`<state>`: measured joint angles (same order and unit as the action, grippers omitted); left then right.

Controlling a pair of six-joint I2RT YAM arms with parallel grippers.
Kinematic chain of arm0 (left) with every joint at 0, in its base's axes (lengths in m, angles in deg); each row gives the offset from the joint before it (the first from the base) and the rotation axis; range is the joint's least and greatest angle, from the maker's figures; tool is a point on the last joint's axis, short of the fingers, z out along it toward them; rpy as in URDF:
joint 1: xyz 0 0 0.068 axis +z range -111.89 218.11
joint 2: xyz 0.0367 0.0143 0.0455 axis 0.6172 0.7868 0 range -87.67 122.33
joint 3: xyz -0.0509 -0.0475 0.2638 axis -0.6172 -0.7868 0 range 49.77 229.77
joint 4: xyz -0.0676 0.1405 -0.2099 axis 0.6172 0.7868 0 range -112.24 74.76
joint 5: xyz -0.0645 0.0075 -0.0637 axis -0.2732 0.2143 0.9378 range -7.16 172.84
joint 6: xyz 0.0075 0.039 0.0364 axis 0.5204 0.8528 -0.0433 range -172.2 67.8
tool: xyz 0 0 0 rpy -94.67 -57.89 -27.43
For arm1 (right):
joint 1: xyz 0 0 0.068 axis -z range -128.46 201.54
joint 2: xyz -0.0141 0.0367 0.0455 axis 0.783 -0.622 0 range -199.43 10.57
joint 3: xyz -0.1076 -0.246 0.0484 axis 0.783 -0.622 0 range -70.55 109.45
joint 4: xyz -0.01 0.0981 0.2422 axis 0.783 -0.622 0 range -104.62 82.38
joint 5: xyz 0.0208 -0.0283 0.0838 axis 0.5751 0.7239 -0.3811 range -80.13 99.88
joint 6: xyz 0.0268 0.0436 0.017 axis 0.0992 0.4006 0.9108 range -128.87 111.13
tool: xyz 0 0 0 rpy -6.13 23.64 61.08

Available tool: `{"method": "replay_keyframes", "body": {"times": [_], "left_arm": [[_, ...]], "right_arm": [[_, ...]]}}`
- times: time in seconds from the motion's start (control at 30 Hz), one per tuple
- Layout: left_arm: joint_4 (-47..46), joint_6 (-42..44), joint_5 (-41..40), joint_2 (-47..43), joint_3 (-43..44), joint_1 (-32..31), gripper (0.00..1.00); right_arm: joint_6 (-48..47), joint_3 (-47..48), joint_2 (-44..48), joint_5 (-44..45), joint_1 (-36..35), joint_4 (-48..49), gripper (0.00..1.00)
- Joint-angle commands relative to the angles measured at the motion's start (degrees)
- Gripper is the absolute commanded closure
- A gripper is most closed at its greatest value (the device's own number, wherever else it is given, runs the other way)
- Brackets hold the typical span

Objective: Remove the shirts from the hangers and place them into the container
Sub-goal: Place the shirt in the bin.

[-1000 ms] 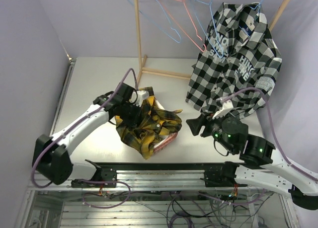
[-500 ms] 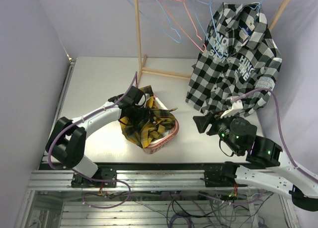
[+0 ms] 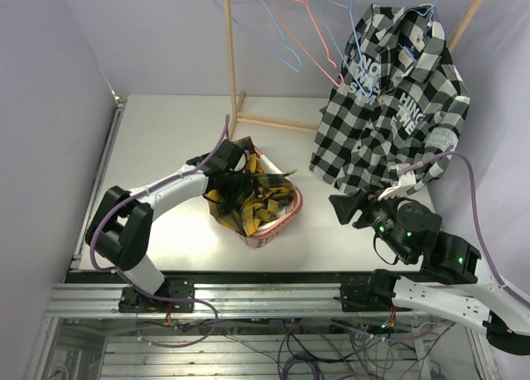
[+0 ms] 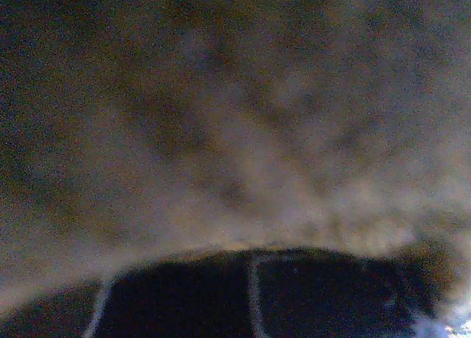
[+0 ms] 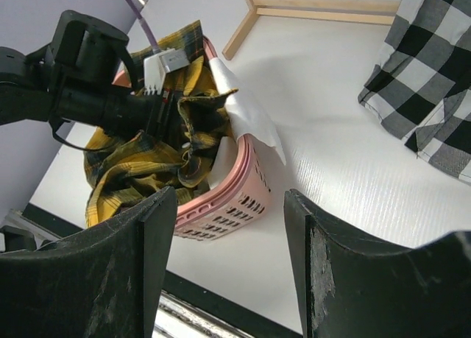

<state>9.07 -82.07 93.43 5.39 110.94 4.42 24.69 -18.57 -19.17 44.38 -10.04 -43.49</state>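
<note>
Around the middle of the overhead view, the pink basket [image 3: 295, 204] is sitting on the pale table [image 3: 157, 132], and the yellow-and-black plaid shirt [image 3: 245, 203] is bulging out of it and spilling over its left and near sides. From the right wrist view, a white shirt [image 5: 246, 113] is lying under the plaid one and draping over the basket's right rim. The left gripper [image 3: 232, 170] is reaching in from the lower left and pressing into the top of the plaid shirt; its tips are buried in the folds, so I cannot tell whether the jaws are apart or pinching cloth, and the left wrist view is showing only blurred yellow-brown fabric close against the lens. Right of the basket, the right gripper [image 3: 338, 207] is hovering over the table and pointing toward the basket, its two dark fingers [image 5: 125, 279] standing apart with nothing between them. At the upper right, the black-and-white checked shirt [image 3: 397, 107] is hanging from the wooden rack [image 3: 232, 57], its hem dangling just above the right gripper. Left of it, bare wire hangers are hanging on the same rail, among them a light blue hanger [image 3: 281, 57] and a pink-red hanger [image 3: 303, 39].
</note>
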Motion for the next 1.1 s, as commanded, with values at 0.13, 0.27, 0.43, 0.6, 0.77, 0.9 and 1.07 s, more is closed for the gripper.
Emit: {"method": "replay_keyframes", "body": {"times": [0.13, 0.27, 0.43, 0.6, 0.77, 0.9, 1.07], "left_arm": [[5.7, 3.0, -12.6, -3.4, -1.0, 1.1, 0.46], [6.8, 3.7, -11.6, -8.2, 0.3, 1.0, 0.33], [8.6, 3.9, -9.4, -12.7, 1.8, 1.0, 0.2], [8.7, 4.3, -7.3, -16.7, 2.8, 1.0, 0.01], [6.9, 5.5, -4.9, -21.6, 4.5, 1.1, 0.01], [7.3, 7.3, -6.3, -23.3, 8.6, 1.0, 0.13], [9.5, 10.7, -5.4, -22.4, 16.6, 1.0, 0.36]], "right_arm": [[-0.2, 0.7, -0.9, -1.1, -0.2, -1.2, 0.39], [-0.3, 0.9, -1.7, -1.5, -0.2, -0.6, 0.39], [-0.3, 0.9, -1.9, -1.9, -0.2, 0.0, 0.39], [-0.4, 1.1, -2.9, -2.2, -0.2, 0.5, 0.39], [-0.6, 1.8, -4.1, -2.2, -0.2, 0.6, 0.39], [-0.8, 2.1, -4.8, -1.8, -0.2, 0.9, 0.39], [-1.2, 3.7, -5.9, -0.4, -0.2, 0.0, 0.39]]}}
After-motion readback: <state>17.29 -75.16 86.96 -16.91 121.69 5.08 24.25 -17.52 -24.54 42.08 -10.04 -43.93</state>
